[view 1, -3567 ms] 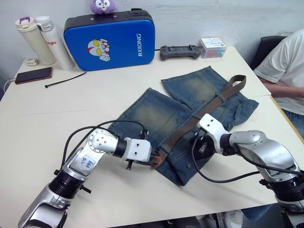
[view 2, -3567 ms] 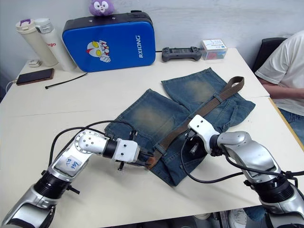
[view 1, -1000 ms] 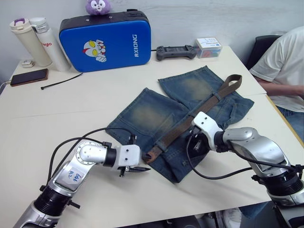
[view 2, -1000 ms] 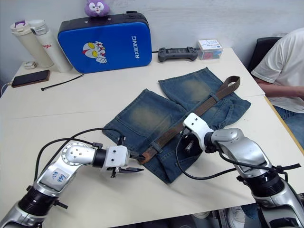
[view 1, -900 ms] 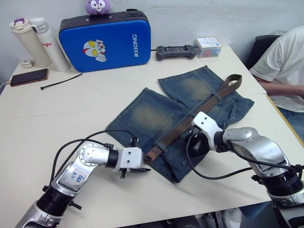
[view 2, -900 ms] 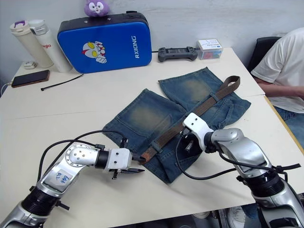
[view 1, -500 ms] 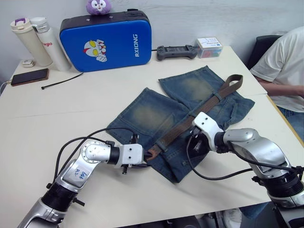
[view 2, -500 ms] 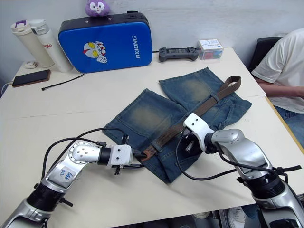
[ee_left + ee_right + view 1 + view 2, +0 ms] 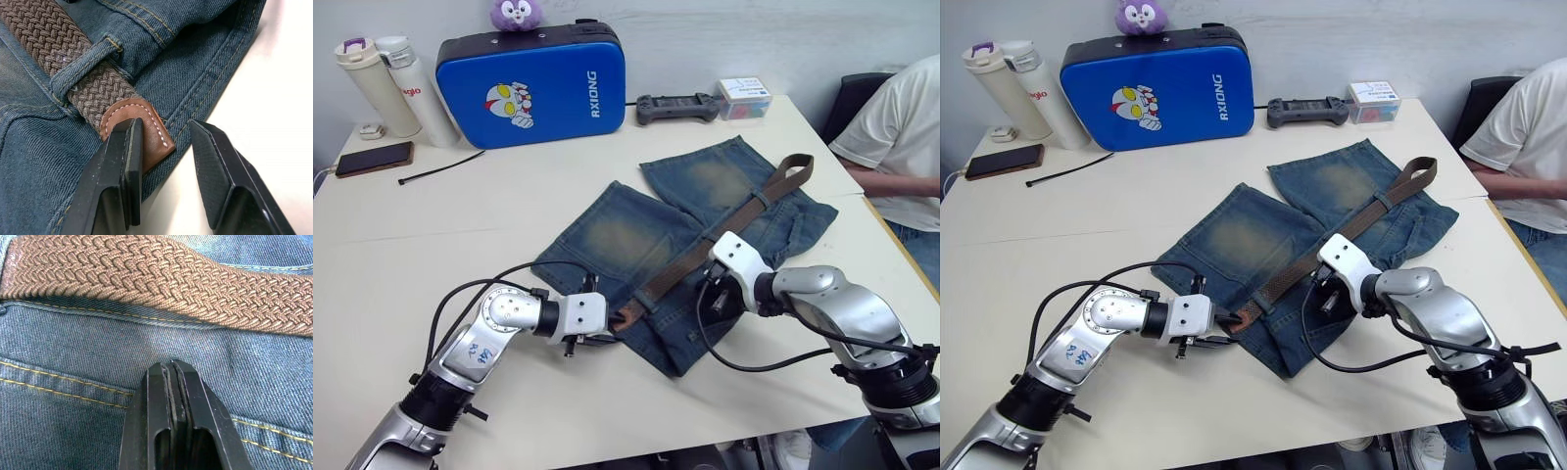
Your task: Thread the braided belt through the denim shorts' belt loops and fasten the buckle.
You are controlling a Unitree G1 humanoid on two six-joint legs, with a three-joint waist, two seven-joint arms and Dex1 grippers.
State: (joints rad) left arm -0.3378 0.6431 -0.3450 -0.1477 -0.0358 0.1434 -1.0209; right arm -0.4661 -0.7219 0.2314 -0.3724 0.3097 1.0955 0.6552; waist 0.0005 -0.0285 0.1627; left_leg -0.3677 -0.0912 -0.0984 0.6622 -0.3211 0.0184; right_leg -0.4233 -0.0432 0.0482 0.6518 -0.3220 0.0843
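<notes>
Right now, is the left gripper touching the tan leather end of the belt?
Touching. In the left wrist view, one finger of the open left gripper lies on the belt's tan leather end; the other stands off it.

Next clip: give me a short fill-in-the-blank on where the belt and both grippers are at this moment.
1. The braided belt passes under a belt loop of the ____ shorts.
2. The left gripper is ____ around the belt's tan leather tip.
3. The right gripper is ____, pressing on the shorts.

Missing words: denim; open; shut
</notes>
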